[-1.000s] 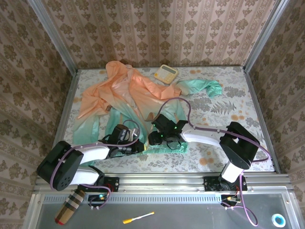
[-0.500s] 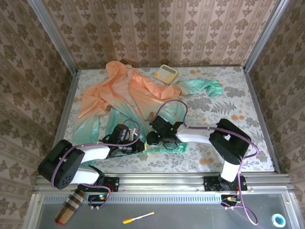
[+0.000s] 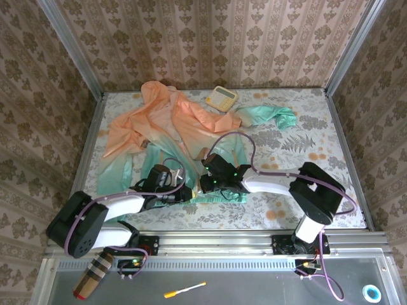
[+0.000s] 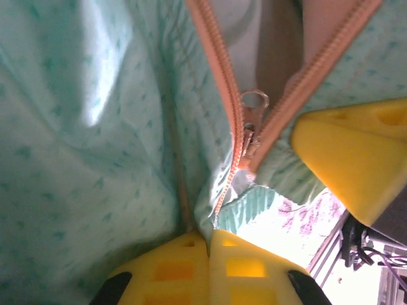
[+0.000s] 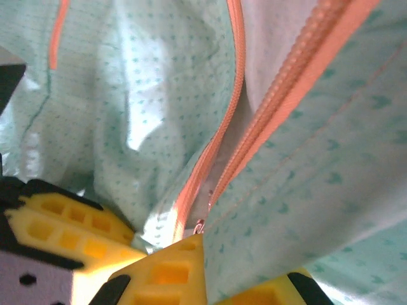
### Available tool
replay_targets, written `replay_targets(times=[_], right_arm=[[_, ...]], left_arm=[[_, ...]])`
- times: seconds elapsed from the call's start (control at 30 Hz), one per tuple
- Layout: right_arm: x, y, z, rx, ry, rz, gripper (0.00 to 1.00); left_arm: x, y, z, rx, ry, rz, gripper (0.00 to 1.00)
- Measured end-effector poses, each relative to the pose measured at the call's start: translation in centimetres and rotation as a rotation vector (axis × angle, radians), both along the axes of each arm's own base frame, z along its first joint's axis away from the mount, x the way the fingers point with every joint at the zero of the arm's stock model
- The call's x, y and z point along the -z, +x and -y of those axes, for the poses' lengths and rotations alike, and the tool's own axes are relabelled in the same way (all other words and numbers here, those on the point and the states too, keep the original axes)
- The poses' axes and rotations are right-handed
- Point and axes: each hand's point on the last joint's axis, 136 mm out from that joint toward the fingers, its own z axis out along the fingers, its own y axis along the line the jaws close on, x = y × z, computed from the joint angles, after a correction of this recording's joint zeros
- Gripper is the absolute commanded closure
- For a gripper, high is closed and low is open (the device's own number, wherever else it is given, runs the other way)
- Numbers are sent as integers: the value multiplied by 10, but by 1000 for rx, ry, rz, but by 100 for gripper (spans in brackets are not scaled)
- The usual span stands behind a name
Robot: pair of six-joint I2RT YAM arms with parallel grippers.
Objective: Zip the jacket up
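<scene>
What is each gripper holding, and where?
Left gripper: mint hem of the shiny peach-mint jacket, beside its orange zipper base. Right gripper: seemingly that zipper base.

The jacket [image 3: 172,127], peach fading to mint, lies rumpled, its orange zipper [image 4: 219,95] open, slider [image 4: 254,105] just beyond the left fingers [image 4: 184,267].

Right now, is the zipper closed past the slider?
No, the jacket has its orange zipper tapes spread apart past the slider.

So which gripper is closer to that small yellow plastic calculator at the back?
Right. The right gripper is on the hem of the shiny peach-and-teal jacket, nearly in front of the calculator; the left gripper is beside it, further left and lower in the overhead view.
</scene>
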Motion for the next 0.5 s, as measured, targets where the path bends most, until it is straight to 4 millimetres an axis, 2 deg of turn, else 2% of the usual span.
replay_targets(times=[0.2,0.33,0.5], right_arm=[[-32,-1,8,-45,24,108,100],[-40,-7,13,-96,22,154,100],[-46,-21,13,-224,38,214,100]], left_arm=[[-35,16,-10,-37,-20,79,100],[-58,30,-9,-32,-28,126,100],[-76,42,1,-5,-40,155,100]])
